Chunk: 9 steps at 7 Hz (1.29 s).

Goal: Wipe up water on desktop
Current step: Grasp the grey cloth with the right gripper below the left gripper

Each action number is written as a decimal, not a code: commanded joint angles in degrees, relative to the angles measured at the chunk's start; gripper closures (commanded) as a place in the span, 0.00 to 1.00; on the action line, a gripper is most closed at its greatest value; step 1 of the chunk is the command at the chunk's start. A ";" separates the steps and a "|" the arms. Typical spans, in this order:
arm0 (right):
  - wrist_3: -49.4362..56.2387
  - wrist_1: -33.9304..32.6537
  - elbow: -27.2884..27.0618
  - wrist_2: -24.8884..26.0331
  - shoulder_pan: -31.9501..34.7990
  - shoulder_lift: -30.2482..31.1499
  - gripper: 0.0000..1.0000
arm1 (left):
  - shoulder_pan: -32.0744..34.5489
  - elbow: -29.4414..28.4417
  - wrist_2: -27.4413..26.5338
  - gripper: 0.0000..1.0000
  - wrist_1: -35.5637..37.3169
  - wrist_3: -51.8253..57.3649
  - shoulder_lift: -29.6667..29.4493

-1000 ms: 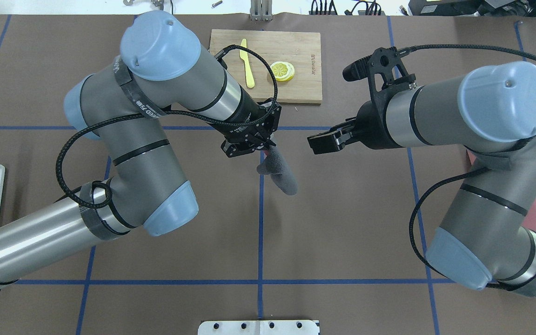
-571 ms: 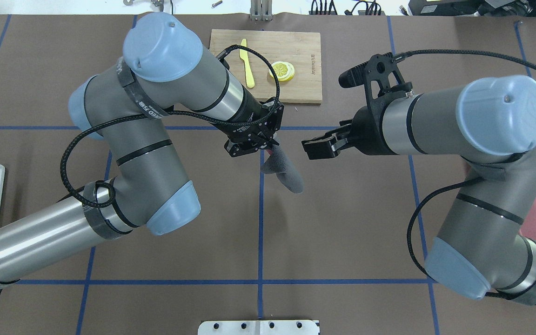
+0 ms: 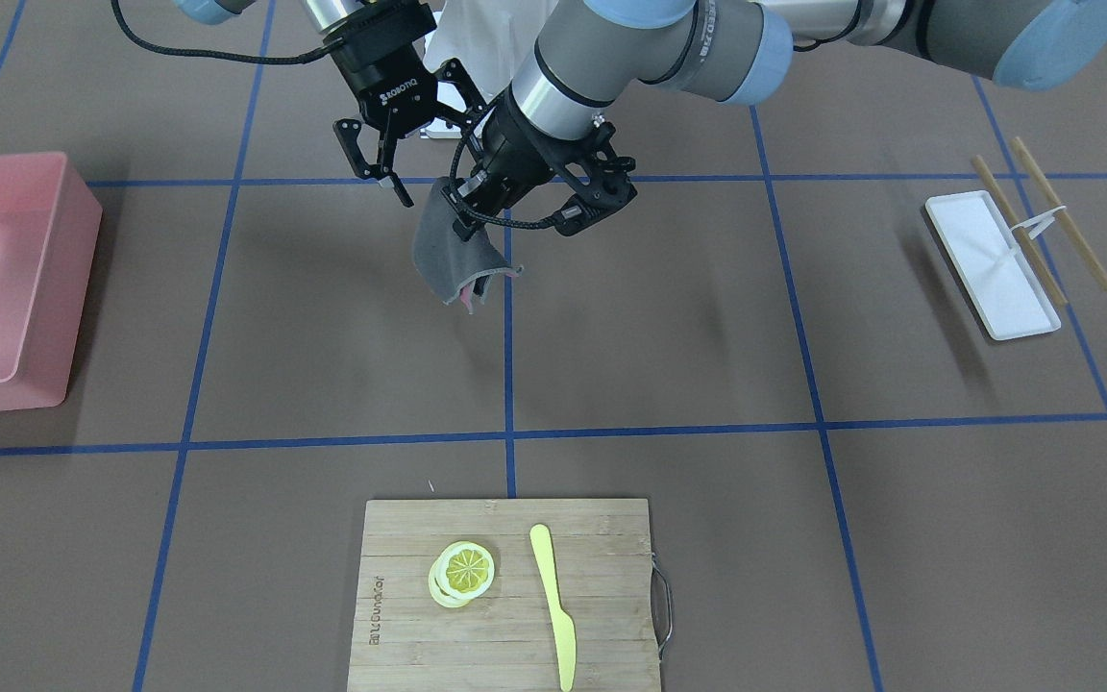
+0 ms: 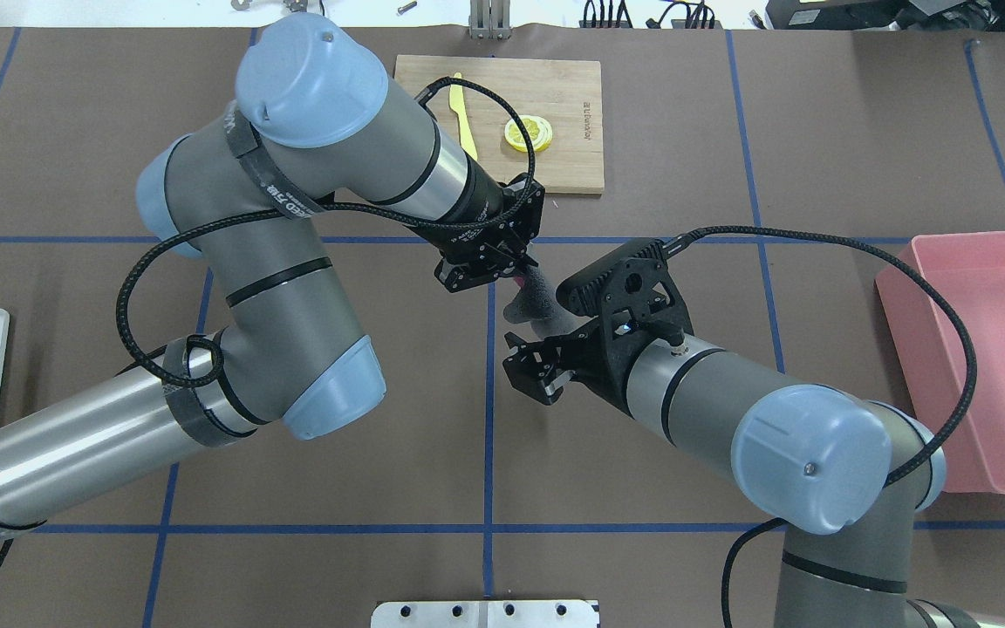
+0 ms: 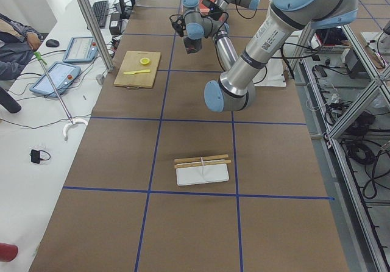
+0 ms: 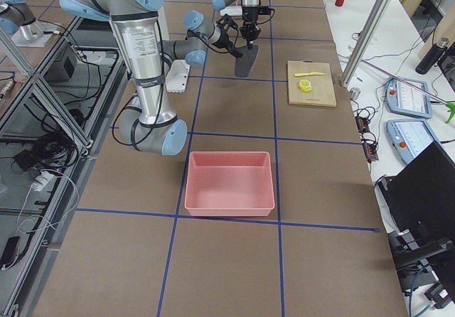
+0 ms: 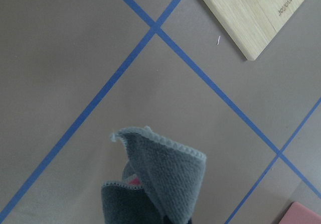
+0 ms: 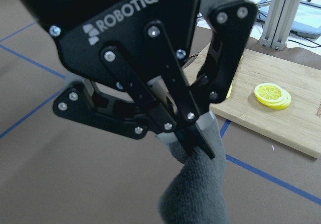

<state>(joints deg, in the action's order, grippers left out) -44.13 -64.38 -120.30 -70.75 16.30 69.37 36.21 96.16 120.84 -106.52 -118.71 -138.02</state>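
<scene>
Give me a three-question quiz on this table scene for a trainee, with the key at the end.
1. True or false: the grey cloth lies spread flat on the desktop.
2. What lies beside the lemon slices on the cutting board? A: a spoon. B: a yellow knife. C: a fork.
3. Fill in: the ___ end effector is shut on the grey cloth.
Key: 1 false, it hangs bunched from the left end effector; 2 B; 3 left.
</scene>
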 commanded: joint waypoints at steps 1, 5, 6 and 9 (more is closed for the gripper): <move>-0.16 0.04 -0.02 2.37 -1.10 0.42 0.00 | -0.17 1.22 0.01 1.00 0.00 -2.84 -0.23; -5.57 0.13 -1.34 3.43 -2.06 0.59 0.65 | -1.40 2.81 0.01 1.00 0.17 -4.08 0.03; -7.01 0.13 -1.51 3.34 -2.24 0.60 0.92 | -1.32 3.33 0.10 1.00 0.17 -4.08 0.20; -7.11 0.13 -1.60 3.16 -2.24 1.30 1.00 | -1.32 3.86 0.27 1.00 0.09 -3.90 0.38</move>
<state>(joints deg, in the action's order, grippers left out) -51.08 -64.25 -121.83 -67.53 14.08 70.35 34.89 99.83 121.07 -106.37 -122.68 -137.67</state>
